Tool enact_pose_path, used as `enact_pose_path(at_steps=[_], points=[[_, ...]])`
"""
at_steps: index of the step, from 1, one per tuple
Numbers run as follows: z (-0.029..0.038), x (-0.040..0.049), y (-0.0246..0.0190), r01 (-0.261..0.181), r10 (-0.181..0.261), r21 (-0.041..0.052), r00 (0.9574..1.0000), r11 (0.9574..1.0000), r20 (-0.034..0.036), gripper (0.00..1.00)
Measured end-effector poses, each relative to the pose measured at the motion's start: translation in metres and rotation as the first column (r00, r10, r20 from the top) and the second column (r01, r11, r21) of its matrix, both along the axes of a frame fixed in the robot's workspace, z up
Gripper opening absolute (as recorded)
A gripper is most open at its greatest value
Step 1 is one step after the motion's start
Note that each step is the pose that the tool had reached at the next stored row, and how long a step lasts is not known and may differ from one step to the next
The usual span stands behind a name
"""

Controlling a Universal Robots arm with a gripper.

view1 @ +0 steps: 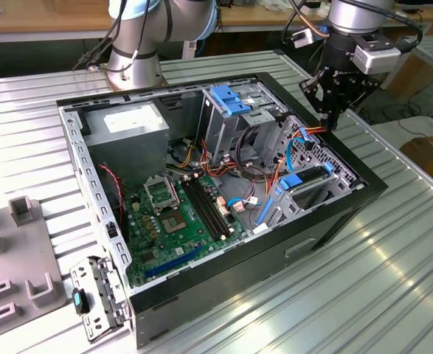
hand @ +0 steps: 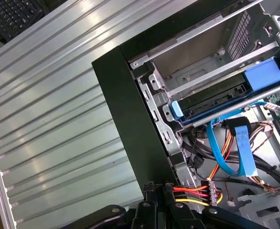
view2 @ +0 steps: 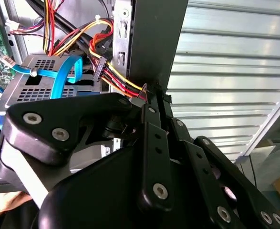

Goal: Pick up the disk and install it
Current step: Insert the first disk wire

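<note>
The gripper [view1: 331,122] hangs at the rim of the open computer case [view1: 223,284]. Its fingers are drawn together to a narrow point and hold a bundle of coloured wires. The disk [hand: 211,98] lies apart from them, flat in the metal drive cage [hand: 197,47], with a blue bracket [hand: 175,109] at its end.

A ribbed metal counter [view1: 393,280] spreads across the scene, its grooves catching bright light in pale streaks. Beyond its far edge runs a wooden bench [view1: 39,15]. At the exterior view's right, a cardboard box [view1: 431,151] sits lower, past the counter's edge.
</note>
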State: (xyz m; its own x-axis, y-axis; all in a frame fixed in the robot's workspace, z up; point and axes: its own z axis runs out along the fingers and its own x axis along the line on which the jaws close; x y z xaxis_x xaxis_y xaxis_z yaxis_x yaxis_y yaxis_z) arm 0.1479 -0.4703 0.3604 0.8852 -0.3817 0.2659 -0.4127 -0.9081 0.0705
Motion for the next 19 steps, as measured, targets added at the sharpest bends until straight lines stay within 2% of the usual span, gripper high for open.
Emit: enact_pose_path(at_steps=[1,2,3,5,9,11,16,19], points=[[0.0,0.0,0.0,0.0,0.0,-0.0002,1.0,1.0,0.0,0.16],[0.0019,0.0,0.0,0.0,0.0,-0.0067,1.0,1.0,-0.0001,0.16],[0.0069,0.0,-0.0006,0.0,0.0,-0.0162,1.0,0.9999,-0.0003,0.16],[0.0078,0.0001,-0.0008,0.007,-0.007,-0.0199,1.0,0.9998,-0.002,0.16],[0.0077,0.0001,-0.0008,0.063,-0.063,-0.0199,0.998,0.9978,-0.0019,0.16],[0.0074,0.0001,-0.0008,0.121,-0.121,-0.0199,0.9927,0.9925,-0.002,0.16],[0.007,-0.0017,-0.0008,0.174,-0.174,-0.0198,0.9848,0.9846,-0.002,0.16],[0.0058,-0.01,-0.0007,0.185,-0.185,-0.0203,0.9827,0.9825,-0.0019,0.16]])
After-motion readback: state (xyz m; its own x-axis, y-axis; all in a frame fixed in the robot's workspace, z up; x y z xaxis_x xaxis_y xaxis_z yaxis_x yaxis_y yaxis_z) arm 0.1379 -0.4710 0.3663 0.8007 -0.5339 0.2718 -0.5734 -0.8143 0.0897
